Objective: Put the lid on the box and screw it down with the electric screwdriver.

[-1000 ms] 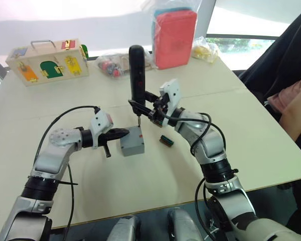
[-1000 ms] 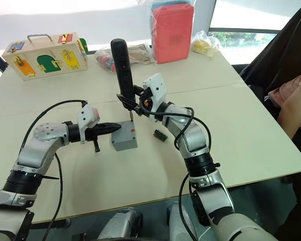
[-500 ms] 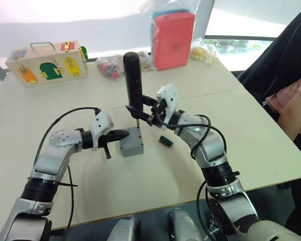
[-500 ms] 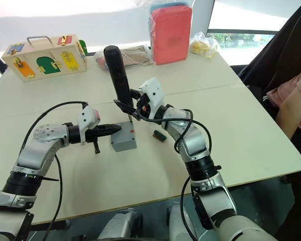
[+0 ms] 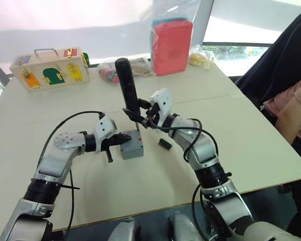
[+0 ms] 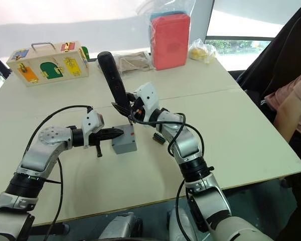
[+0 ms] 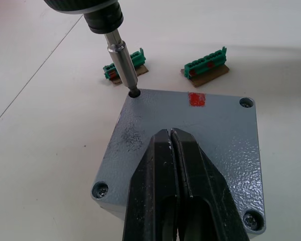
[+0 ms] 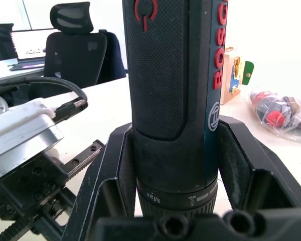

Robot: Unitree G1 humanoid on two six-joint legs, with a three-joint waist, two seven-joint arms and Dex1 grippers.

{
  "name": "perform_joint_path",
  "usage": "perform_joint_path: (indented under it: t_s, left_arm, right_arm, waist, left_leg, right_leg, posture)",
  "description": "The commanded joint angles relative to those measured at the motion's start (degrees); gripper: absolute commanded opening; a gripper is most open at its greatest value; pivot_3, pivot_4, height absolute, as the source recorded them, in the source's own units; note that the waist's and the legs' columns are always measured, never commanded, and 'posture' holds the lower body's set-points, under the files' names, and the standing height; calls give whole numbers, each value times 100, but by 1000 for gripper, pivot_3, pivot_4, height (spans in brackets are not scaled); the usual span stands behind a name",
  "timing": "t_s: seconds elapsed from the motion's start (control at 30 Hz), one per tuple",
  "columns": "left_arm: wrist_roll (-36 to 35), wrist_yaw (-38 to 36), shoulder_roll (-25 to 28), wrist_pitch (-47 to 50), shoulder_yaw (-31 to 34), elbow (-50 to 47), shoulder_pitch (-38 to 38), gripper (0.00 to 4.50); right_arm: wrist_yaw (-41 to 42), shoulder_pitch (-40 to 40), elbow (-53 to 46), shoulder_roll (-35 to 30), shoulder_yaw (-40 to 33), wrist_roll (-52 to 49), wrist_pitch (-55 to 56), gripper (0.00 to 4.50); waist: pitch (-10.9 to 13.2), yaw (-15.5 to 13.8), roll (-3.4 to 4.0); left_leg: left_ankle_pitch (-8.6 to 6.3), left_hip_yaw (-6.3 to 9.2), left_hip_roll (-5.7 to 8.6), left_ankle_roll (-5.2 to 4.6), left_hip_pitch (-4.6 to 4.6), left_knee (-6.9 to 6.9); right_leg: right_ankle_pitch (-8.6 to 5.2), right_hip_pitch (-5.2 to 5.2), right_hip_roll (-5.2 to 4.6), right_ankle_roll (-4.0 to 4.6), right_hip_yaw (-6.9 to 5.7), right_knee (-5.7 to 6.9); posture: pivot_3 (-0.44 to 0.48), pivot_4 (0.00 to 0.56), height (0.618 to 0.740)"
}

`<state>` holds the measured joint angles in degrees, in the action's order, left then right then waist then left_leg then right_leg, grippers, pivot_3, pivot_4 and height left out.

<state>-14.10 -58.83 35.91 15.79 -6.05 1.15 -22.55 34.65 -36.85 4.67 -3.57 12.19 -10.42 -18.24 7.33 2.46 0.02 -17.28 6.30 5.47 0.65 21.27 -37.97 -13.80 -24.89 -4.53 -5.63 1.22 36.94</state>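
Observation:
The grey lid lies on the grey box at mid-table, with screws in three of its corners and a red mark on top. My left gripper is shut, and its fingers rest flat on the lid from the left side. My right gripper holds the black electric screwdriver, which leans left above the box. The screwdriver's metal bit sits in the lid's far corner hole.
Two green connector blocks lie just right of the box. At the table's far edge are a wooden latch box, a red pouch in a plastic bag and bags of small parts. A person's arm is at the right.
My right gripper has shifted left and tilted the screwdriver's top to the left, with the bit staying over the box's far corner. The left gripper remains at the box.

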Motion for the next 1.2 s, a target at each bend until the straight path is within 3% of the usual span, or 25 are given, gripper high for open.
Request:
perform_joint_path:
  t_s: [0.03,0.17,0.4,1.2]
  left_arm:
    - [133,-39,66,-7,-101,79,118,0]
    - [191,-51,59,-54,-136,160,151,0]
    - [258,-74,18,-136,-213,339,125,0]
    - [359,-92,-10,-362,-330,653,158,0]
  right_arm:
    - [44,435,555,38,273,100,-224,1793]
    - [-10,508,661,74,257,141,-181,1793]
    - [-170,570,992,47,238,277,-227,1793]
    - [-256,786,1152,-34,260,326,-204,1793]
  waist:
    - [-23,1,4]
    - [-38,-1,7]
    - [-81,-10,24]
    - [-210,-23,59]
  left_leg:
    - [-1,0,0,-1,-2,1]
    - [-5,0,0,-7,-34,12]
    - [-36,1,-3,-56,-189,96]
    - [-50,10,-3,-58,-200,97]
  right_leg:
    - [0,1,0,0,0,0]
    - [-1,31,1,0,1,-12]
    - [-32,157,3,2,2,-85]
    - [-51,171,3,-3,3,-86]
  posture:
    - [0,150,740]
    - [0,150,740]
    - [0,150,740]
    - [0,150,740]
